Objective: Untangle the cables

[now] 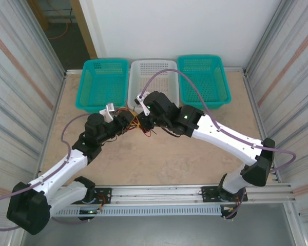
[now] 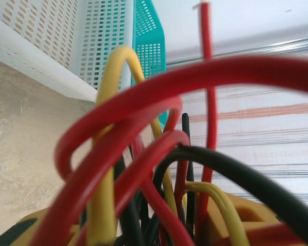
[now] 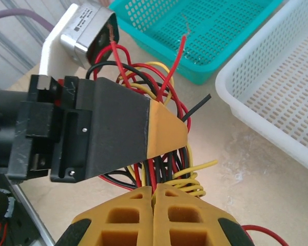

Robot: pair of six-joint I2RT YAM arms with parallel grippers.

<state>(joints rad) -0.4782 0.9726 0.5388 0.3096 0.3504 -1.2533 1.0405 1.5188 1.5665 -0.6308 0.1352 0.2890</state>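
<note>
Meeting near the middle of the beige counter (image 1: 159, 159), toward its far edge, both arms are pointing their tips into one tangle of thin red, black and yellow cables (image 1: 142, 128). The tangle is sitting just in front of a white perforated plastic basket (image 1: 153, 77). That basket is standing at the far edge between a teal perforated plastic basket (image 1: 103, 82) toward the far left corner and a second teal basket (image 1: 203, 77) toward the far right corner.

The right pincer (image 3: 154, 192) is showing its yellow fingers pressed flat together. Red and black strands of the cables (image 3: 172, 164) are running down into the seam at the tips, so it is pinching them. Yellow loops are lying just beside those tips.

The left pincer (image 3: 167, 130) is facing it from the opposite side, its black finger with a yellow tip lying across the front of the bundle. In the left wrist view its yellow fingers (image 2: 33, 220) are standing apart at the bottom edge. The cables (image 2: 133, 107) are looping up between them, blurred and close to the lens; cannot tell whether they are gripping any strand.

One red end and one black end are sticking free out of the tangle toward the baskets.
</note>
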